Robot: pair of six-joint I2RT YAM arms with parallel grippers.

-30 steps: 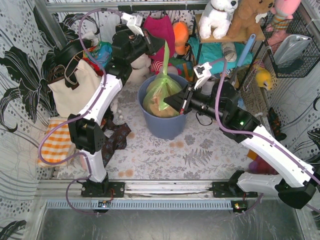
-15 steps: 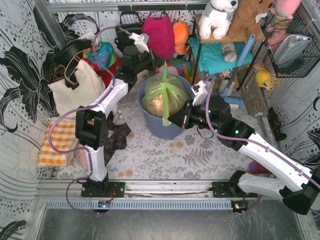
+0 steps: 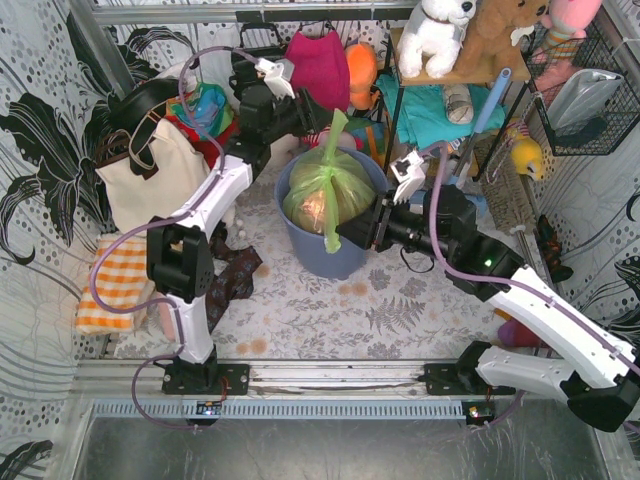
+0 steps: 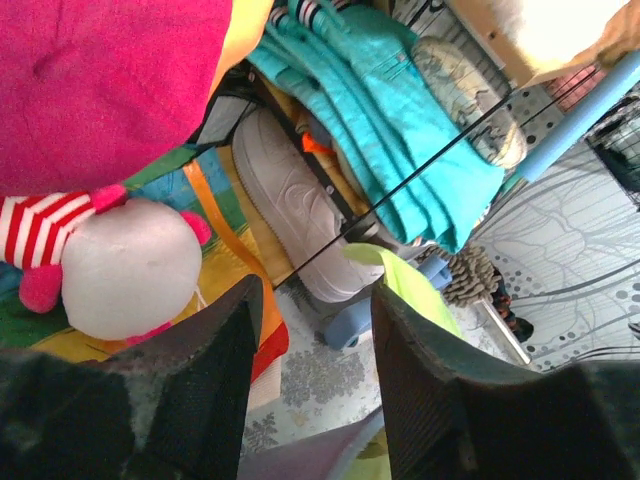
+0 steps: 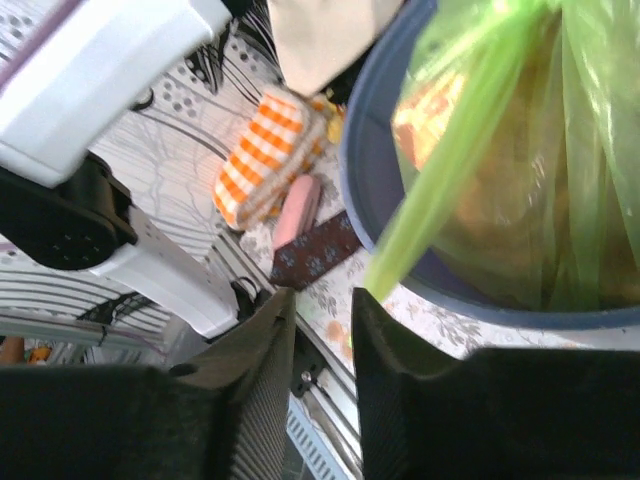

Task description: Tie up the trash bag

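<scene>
I'm running this from afar in what looks like a test cell dressed up as a cluttered home corner. Black-and-white floral printed wall panels [image 3: 40, 250] and a leaf-patterned floor sheet [image 3: 390, 315] sit behind a bare metal frame rail [image 3: 330, 375]. Household clutter fills it:
- a white plush dog [image 3: 437, 30]
- folded turquoise clothes [image 3: 425, 105]
- a cream canvas tote bag [image 3: 150, 175]
- an orange-and-white checked cloth [image 3: 118, 285]
- a round blue-grey plastic bin [image 3: 335, 255] holding a translucent lime-green trash bag [image 3: 325, 195]

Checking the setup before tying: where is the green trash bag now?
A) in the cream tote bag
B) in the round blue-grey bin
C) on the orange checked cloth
B: the trash bag sits inside the rim of the blue-grey bin, seen from above.
</scene>
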